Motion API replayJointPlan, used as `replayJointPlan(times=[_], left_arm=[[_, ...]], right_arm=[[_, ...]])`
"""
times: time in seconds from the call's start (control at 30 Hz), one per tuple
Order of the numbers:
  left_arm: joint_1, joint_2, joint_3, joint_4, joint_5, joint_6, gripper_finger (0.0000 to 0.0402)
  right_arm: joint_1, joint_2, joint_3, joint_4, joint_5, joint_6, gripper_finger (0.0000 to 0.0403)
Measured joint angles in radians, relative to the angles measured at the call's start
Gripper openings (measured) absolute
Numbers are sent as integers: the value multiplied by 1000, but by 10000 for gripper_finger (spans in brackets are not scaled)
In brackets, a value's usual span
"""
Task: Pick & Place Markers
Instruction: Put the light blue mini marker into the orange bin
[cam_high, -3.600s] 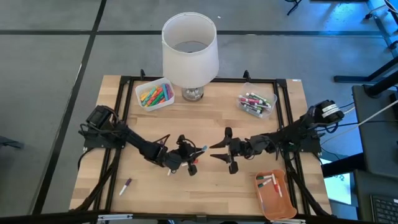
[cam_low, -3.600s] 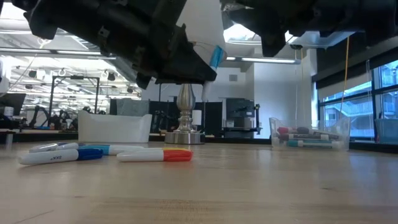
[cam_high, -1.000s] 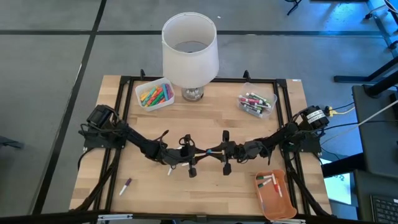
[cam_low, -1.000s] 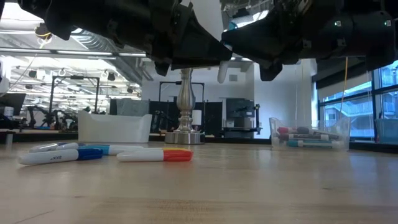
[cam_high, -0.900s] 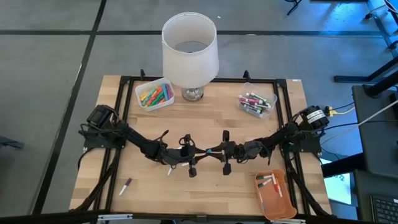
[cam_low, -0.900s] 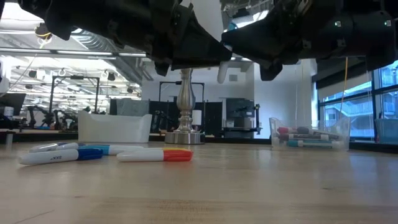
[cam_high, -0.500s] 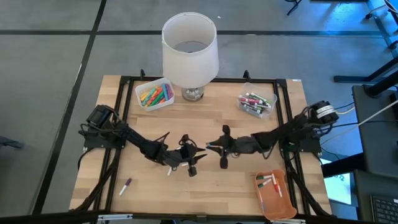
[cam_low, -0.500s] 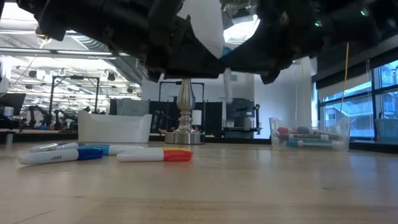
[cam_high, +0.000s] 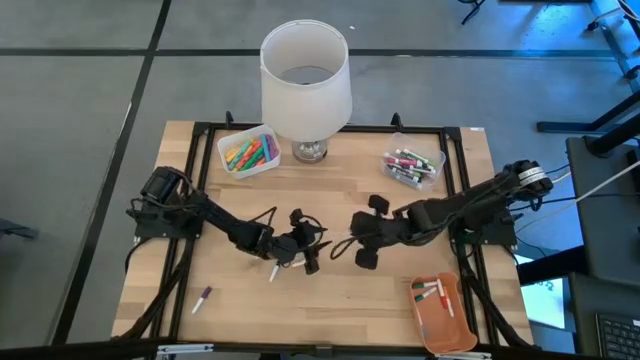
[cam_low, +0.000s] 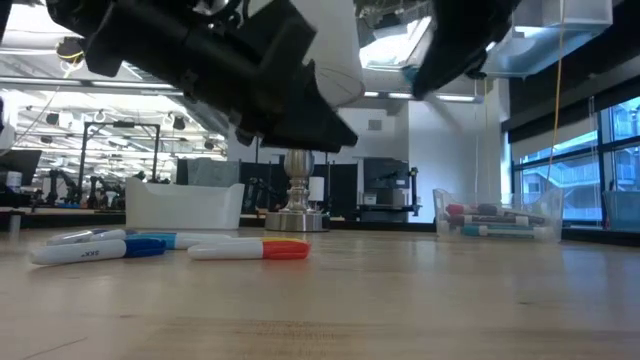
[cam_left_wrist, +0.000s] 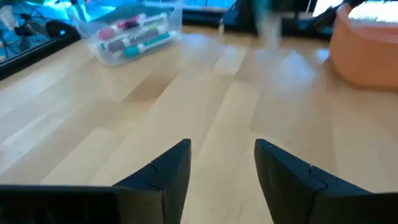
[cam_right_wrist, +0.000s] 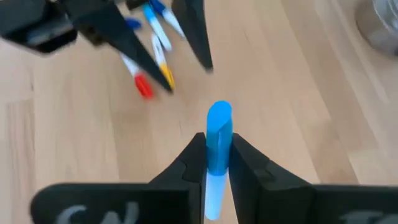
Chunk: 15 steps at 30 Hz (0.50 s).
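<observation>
The middle of the table is crowded: the left gripper and the right gripper hang close together above the wood, leaving only a narrow gap between them. Under the left one a few loose markers lie on the boards, so a low pass there is blocked. Along the far edge stand a white tub, a lamp and a clear box, with bare wood between them and the arms. An orange tray fills the near right corner. One lone marker lies near the left front corner, with open wood around it.
</observation>
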Motion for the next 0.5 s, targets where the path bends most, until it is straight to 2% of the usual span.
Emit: replayJointPlan(times=[0.2, 0.37, 0.5], left_arm=[[27, 0, 0, -74, -4, 49, 180], [78, 0, 0, -60, -5, 89, 177], [125, 0, 0, -37, 0, 84, 176]], right_arm=[[76, 0, 109, -276, -8, 203, 44], [157, 2, 115, -391, -16, 366, 44], [204, 2, 115, -464, -74, 474, 44]])
